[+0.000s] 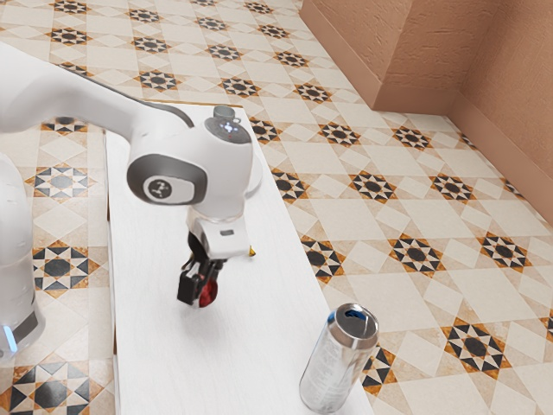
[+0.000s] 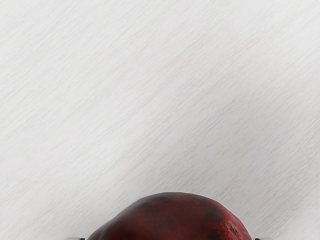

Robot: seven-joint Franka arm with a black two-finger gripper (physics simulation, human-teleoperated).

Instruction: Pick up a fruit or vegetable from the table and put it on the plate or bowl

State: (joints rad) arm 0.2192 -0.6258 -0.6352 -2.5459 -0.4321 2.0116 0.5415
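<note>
The gripper (image 1: 199, 294) is closed on a dark red fruit (image 1: 209, 295), one finger on each side. It is over the white table (image 1: 251, 346), well apart from the silver can (image 1: 339, 359), toward the exterior view's left of that can.

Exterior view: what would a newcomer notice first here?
The white arm reaching over the white table, its black gripper at a dark red fruit near the table's middle. Next, the silver can standing at the table's near corner, toward the exterior view's right.

Dark red fruit (image 2: 172, 220), white table (image 1: 259, 346), silver can (image 1: 339, 359), star-patterned tile floor (image 1: 415, 216).
</note>
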